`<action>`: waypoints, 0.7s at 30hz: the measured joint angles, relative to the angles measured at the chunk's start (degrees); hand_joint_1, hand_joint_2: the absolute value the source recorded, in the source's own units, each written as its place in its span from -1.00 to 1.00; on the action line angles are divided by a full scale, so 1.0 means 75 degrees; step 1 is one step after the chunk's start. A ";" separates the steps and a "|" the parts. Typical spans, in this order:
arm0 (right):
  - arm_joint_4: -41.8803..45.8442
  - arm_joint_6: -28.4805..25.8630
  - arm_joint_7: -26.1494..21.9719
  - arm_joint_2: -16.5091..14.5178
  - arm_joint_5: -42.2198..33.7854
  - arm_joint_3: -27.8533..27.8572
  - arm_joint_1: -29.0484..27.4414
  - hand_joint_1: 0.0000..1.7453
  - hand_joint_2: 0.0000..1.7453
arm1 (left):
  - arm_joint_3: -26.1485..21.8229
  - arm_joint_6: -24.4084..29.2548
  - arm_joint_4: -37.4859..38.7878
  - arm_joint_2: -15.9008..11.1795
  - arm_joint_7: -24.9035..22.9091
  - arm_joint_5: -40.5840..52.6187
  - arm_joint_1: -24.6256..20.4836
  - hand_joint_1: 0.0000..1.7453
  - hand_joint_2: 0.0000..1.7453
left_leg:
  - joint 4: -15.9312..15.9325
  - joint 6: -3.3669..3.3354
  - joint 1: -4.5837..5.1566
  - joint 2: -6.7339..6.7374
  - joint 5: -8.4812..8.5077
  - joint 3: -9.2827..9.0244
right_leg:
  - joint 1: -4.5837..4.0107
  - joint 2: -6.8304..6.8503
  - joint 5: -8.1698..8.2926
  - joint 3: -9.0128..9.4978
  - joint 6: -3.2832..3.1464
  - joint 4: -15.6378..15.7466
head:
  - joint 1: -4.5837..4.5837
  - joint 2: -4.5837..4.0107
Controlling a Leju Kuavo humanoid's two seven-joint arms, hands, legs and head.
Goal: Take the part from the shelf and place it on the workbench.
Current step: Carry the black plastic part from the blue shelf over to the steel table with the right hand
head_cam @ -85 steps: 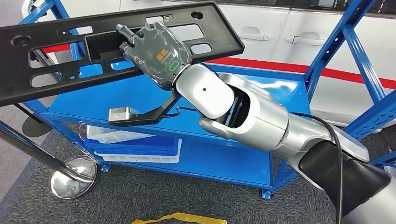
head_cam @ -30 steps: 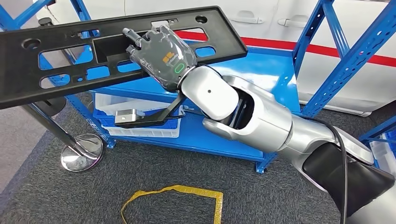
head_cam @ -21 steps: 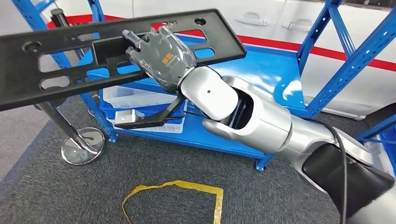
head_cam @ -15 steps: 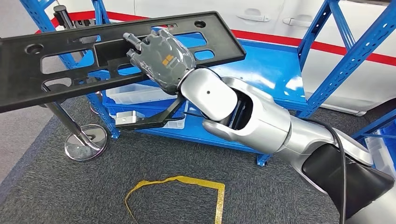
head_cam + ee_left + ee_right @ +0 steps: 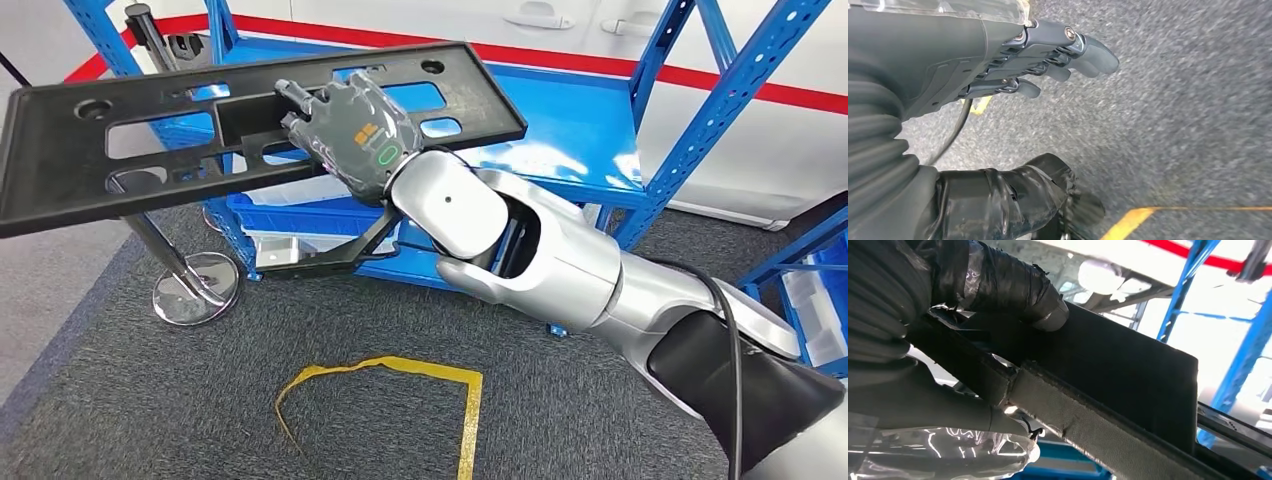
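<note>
- The right hand [image 5: 350, 135] grips the part [image 5: 130, 150], a long flat black plastic panel with cut-out slots, near its middle; the fingers curl over the edge of a central opening.
- The part is held up in the air, clear of the blue shelf [image 5: 560, 140] behind it and tilted a little (its far end dips toward the robot's left side).
- In the right wrist view the thumb [image 5: 1013, 287] presses on one face of the part [image 5: 1128, 385], and the hand [image 5: 923, 365] clamps it from both sides; the head view hides this.
- The left hand [image 5: 1013, 65] hangs over grey carpet [image 5: 1188, 100], fingers loosely apart and holding nothing.
- Yellow tape [image 5: 400, 370] marks the carpet in front of the shelf; a chrome post base [image 5: 195, 290] stands beside the shelf.
</note>
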State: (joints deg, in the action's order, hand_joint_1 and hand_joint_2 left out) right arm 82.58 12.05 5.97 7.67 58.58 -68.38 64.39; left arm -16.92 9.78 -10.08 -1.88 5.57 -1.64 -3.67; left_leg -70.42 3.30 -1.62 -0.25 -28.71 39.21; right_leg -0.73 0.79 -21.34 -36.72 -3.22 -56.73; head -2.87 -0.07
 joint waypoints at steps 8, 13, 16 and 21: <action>-0.0204 -0.0137 -0.0013 -0.0026 -0.0044 -0.0016 -0.0090 1.00 1.00 | 0.0000 0.0048 0.0001 0.0048 -0.0075 -0.0002 -0.0013 -1.00 1.00 | 0.1270 -0.0170 -0.0061 -0.0104 0.0114 -0.0659 | -0.0009 -0.0068 0.0067 -0.0647 0.0264 -0.0554 | -0.0028 0.0000; -0.0325 -0.0154 -0.0071 -0.0032 -0.0050 -0.0031 -0.0130 1.00 1.00 | 0.0000 0.0060 0.0006 0.0072 -0.0083 -0.0012 -0.0004 -1.00 1.00 | 0.1222 -0.0268 0.0017 -0.0086 0.0385 -0.0304 | 0.0025 -0.0067 -0.1403 -0.1019 0.0363 -0.2622 | -0.0118 0.0000; -0.0382 -0.0157 -0.0103 -0.0044 -0.0050 -0.0039 -0.0128 1.00 1.00 | 0.0000 0.0055 0.0006 0.0074 -0.0074 -0.0009 -0.0006 -1.00 1.00 | 0.1259 -0.0278 0.0160 -0.0094 0.0584 -0.0128 | -0.0103 -0.0097 -0.1038 -0.0283 0.0070 -0.2105 | -0.0120 0.0000; -0.0406 -0.0159 -0.0105 -0.0074 -0.0050 -0.0037 -0.0106 1.00 1.00 | 0.0003 0.0031 0.0006 0.0178 -0.0069 -0.0002 -0.0021 -1.00 1.00 | 0.1376 -0.0335 0.0155 -0.0076 0.0742 -0.0082 | -0.0356 -0.0215 -0.0915 0.0710 -0.0402 -0.0715 | -0.0096 0.0000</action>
State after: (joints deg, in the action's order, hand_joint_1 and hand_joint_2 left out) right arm 79.54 10.86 5.18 7.12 58.20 -68.65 63.60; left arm -16.90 10.01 -10.03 -0.54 5.05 -1.66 -3.83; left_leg -60.10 0.80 -0.46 -0.82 -23.15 38.59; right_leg -3.40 -0.82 -28.20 -31.39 -6.24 -62.09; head -3.59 -0.07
